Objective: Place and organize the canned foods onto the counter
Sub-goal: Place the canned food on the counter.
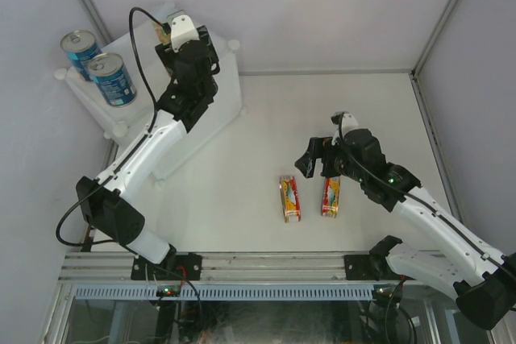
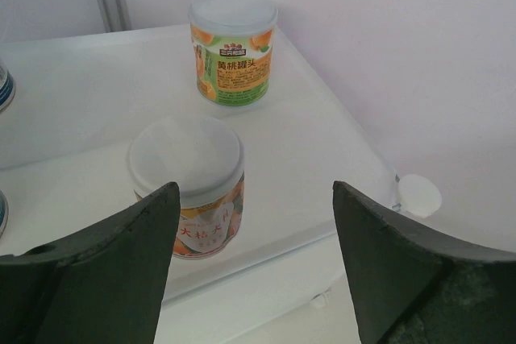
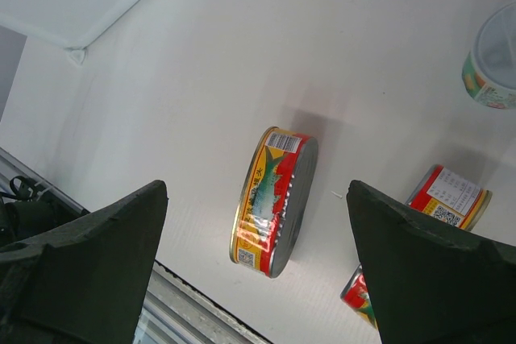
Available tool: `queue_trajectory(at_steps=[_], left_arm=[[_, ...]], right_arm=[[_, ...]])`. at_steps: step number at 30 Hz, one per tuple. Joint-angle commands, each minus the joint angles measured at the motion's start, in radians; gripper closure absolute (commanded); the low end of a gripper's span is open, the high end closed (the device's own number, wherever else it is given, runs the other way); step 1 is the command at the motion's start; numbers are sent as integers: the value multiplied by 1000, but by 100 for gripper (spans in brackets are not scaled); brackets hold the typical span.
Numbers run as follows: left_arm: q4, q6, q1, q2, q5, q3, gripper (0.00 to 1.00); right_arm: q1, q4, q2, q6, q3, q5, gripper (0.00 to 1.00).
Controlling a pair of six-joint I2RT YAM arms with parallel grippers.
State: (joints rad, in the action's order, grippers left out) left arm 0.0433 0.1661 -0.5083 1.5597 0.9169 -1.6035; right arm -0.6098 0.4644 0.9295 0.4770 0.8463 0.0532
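The counter (image 1: 222, 98) is a white box at the far left. Two tall blue cans (image 1: 81, 48) (image 1: 113, 79) stand on its left part. In the left wrist view two small white-lidded cans stand on it, one far (image 2: 232, 47) and one near (image 2: 189, 183), close to my left finger. My left gripper (image 1: 182, 36) (image 2: 256, 192) is open and empty above the counter's top. Two flat red-and-yellow tins (image 1: 289, 198) (image 1: 330, 196) lie on the table. My right gripper (image 1: 317, 164) (image 3: 258, 199) is open and empty above a tin (image 3: 274, 199). A third small can (image 3: 493, 62) shows at the right wrist view's edge.
A round white knob (image 2: 419, 195) marks the counter's near corner. The other tin (image 3: 448, 196) is partly hidden behind my right finger. Grey walls enclose the white table, and a metal rail (image 1: 258, 263) runs along its near edge.
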Motion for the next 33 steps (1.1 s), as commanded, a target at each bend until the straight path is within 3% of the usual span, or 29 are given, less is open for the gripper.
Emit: queue_trajectory(at_steps=[1,12,19,28,33], left_arm=[[33,21,17,3,-30,-67,20],[103,59,84,-13,-69,-61,37],[133,97,111,-13,-102,-54,40],[181,123,111,19,-242,-95,44],[213,204,109,1,-293,-73,48]], right_arm=[[5,-37,-11,-9,48,-9,8],[-6,-70,21,4,46,2,8],[-10,-78,33,10,45,1,8],[-25,-90,51,14,45,-10,8],[-25,-100,66,15,45,-8,8]])
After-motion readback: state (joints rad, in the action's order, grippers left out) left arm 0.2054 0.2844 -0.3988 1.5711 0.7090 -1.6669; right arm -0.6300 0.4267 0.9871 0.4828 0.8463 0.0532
